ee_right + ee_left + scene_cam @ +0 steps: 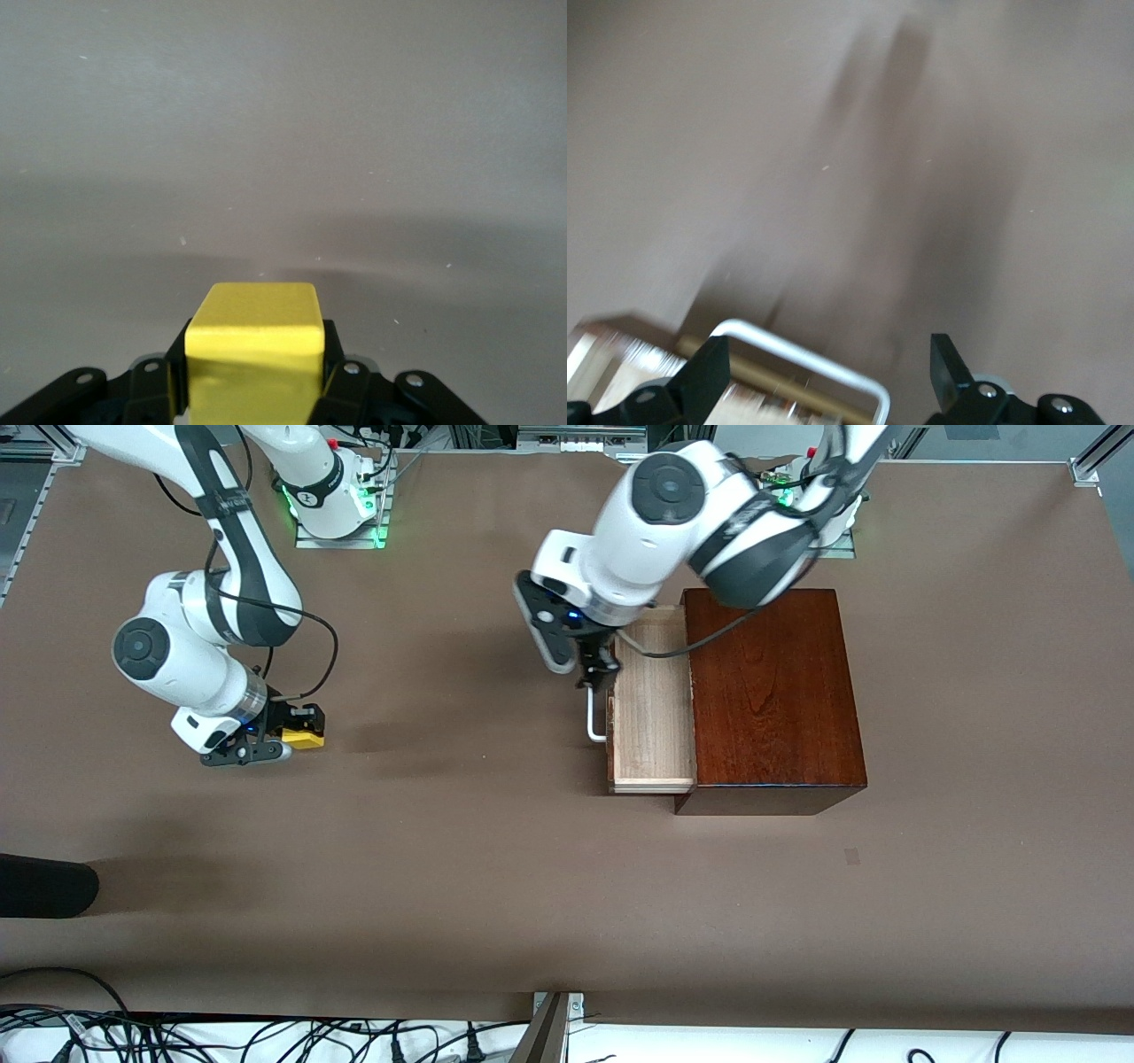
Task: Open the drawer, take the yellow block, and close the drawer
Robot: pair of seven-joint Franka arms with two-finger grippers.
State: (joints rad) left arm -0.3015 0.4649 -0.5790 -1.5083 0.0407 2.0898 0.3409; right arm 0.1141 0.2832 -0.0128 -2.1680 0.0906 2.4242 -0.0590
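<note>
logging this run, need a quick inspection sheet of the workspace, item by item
surface: brown table, bare over most of its area
job's things: drawer pulled out of the mahogany box, tray looks empty; yellow block out of the drawer, held
clutter: dark object at the table edge, right arm's end
grippers: right gripper shut on the yellow block over the table; left gripper open at the white handle
cables: bundle below the table's near edge
surroundings: metal frame
</note>
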